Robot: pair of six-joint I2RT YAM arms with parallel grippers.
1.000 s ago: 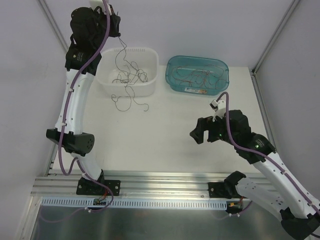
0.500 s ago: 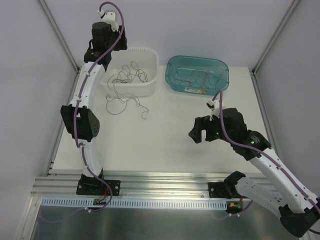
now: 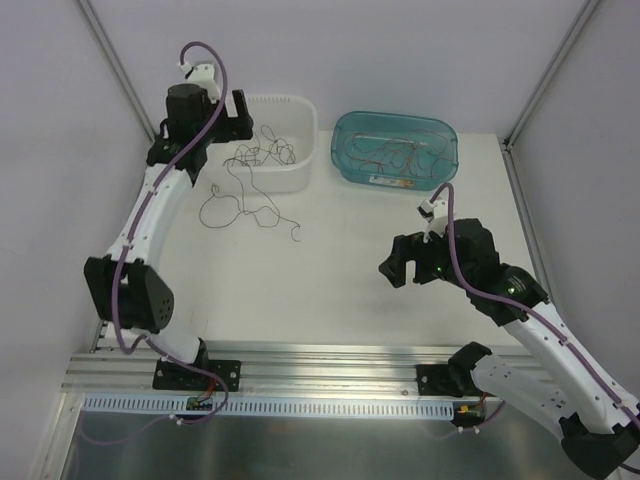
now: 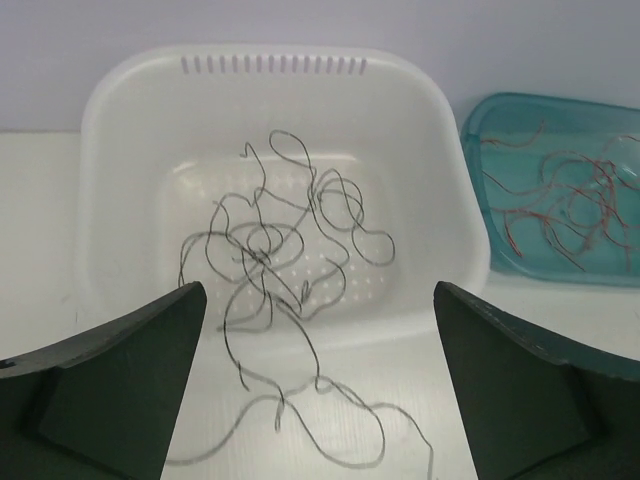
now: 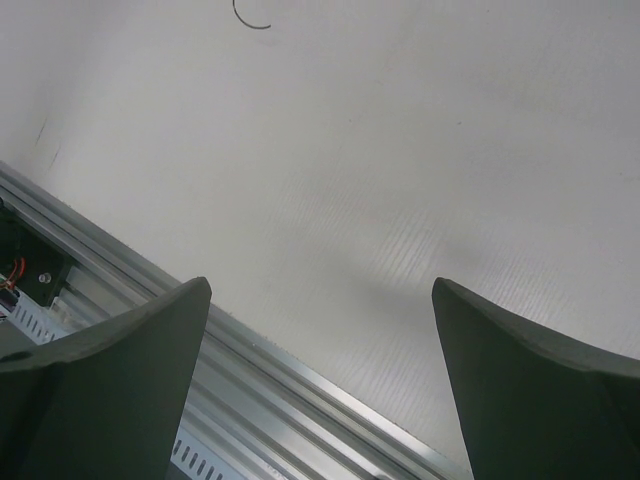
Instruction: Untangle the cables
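Note:
A tangle of thin black cables lies in the white basket. Some strands trail over its front rim onto the table. In the left wrist view the same black cables run from the basket down to the table. My left gripper hangs open at the basket's left front with nothing held. Red-brown cables lie in the teal tub. My right gripper stands open over bare table, away from all the cables.
The aluminium rail runs along the table's near edge, just under the right gripper. One curled black cable end shows at the top of the right wrist view. Frame posts stand at the back corners.
My left gripper came down from high behind the basket and opened, letting go of the black cable. The strands dropped across the basket's front rim onto the table. The right arm barely moved.

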